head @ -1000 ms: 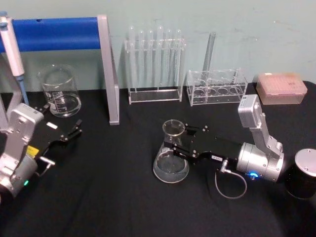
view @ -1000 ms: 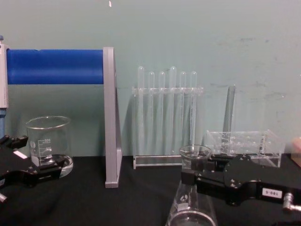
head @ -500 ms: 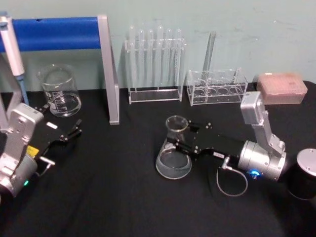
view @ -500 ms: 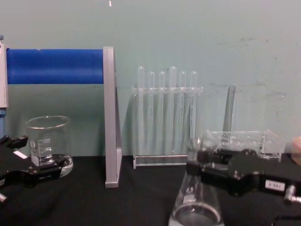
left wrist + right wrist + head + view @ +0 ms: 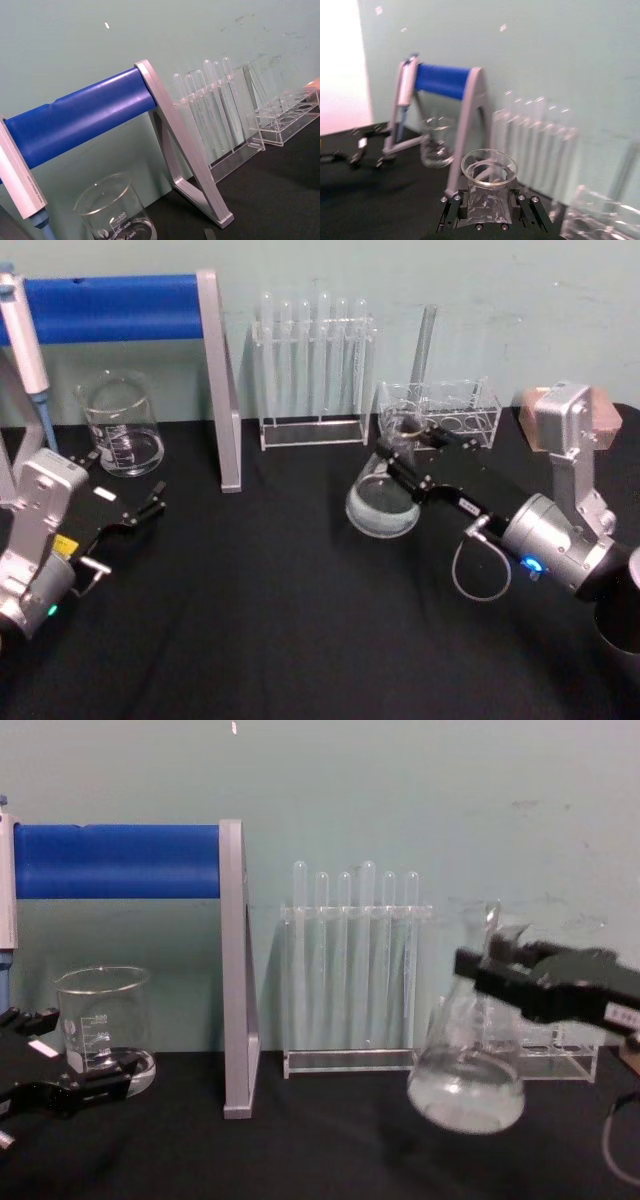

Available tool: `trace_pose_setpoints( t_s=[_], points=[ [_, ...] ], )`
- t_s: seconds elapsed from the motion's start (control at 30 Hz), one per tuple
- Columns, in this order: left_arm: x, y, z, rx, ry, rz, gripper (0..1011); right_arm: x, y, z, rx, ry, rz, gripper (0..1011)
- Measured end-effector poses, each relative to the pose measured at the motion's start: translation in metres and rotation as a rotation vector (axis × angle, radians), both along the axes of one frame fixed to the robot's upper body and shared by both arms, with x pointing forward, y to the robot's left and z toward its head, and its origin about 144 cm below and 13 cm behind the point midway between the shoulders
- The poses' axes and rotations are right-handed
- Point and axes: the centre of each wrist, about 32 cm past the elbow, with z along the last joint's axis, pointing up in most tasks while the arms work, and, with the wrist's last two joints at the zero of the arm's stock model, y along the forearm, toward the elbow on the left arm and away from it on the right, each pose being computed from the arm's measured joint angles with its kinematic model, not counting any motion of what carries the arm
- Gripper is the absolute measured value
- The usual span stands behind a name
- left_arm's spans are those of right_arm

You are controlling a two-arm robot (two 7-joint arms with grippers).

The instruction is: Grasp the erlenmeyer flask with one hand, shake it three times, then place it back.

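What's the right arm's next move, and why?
Probably a short sideways shake. The right gripper is shut on the neck of the flask, which hangs tilted off the table; a low clear rack stands close behind, so keep it small. The left gripper sits parked.

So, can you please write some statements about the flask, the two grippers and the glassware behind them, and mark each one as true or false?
1. The right gripper holds the erlenmeyer flask by its neck. True.
2. The flask stands upright on the black table. False: it is lifted off the table and tilted.
3. The left gripper is closed around the beaker. False: it is open, near the beaker, and holds nothing.
4. Test tubes stand in a clear rack at the back of the table. True.
5. The beaker is on the robot's right side. False: it is on the robot's left, near the blue stand.
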Motion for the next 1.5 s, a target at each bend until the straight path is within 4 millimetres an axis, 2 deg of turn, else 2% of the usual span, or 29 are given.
trace_pose_setpoints(
  t_s=[0.17,0.47,0.9,1.17,1.5],
  points=[
    [0.0,0.0,0.0,0.0,0.0,0.0,1001,-0.013,-0.001,0.009,0.04,-0.031,-0.099,449],
    [0.0,0.0,0.0,0.0,0.0,0.0,1001,-0.03,-0.008,0.021,0.081,-0.049,-0.179,449],
    [0.0,0.0,0.0,0.0,0.0,0.0,1001,-0.039,-0.015,0.021,0.084,-0.045,-0.232,449],
    [0.0,0.0,0.0,0.0,0.0,0.0,1001,-0.037,-0.009,0.019,0.08,-0.053,-0.167,449],
    [0.0,0.0,0.0,0.0,0.0,0.0,1001,-0.029,0.016,0.017,0.057,-0.05,0.067,449]
  ],
)
